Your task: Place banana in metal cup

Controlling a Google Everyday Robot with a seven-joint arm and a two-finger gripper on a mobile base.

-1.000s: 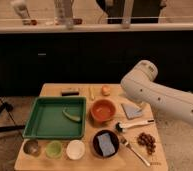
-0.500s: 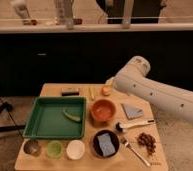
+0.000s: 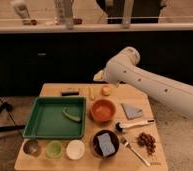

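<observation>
Arm is swinging left, bringing the gripper (image 3: 97,76), jaws apart, over the table's (image 3: 52,91) back edge near the banana (image 3: 91,92) (lying there untouched). The metal cup (image 3: 31,147) is sitting at the front-left corner, pick pending

The scene is viewed through one camera, raised before the table (image 3: 134,95) and tilted downward toward the dark cabinets (image 3: 50,55). The whole tabletop is taken in from middling range. The gripper (image 3: 98,76) is seen just above frame centre.
</observation>
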